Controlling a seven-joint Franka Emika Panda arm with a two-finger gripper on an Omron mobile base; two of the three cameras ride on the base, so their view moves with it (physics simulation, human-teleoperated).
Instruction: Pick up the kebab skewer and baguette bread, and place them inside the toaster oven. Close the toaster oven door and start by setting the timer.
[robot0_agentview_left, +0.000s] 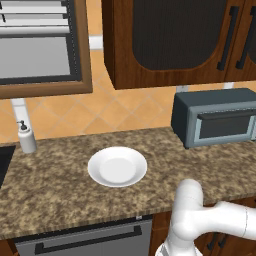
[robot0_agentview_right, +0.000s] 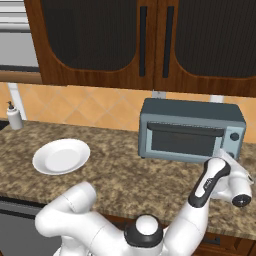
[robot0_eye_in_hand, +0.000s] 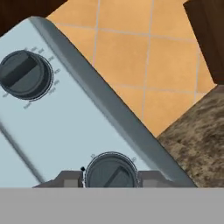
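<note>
On the far left of the granite counter stands a soap dispenser against the tiled wall. Right of it, near the counter's middle, lies a white plate. Farther right sits the toaster oven, its door shut upright, dark cabinets above. At the oven's right end the gripper is closed on the lower timer knob, a fingertip on either side of it; a second knob sits beyond it on the control panel.
</note>
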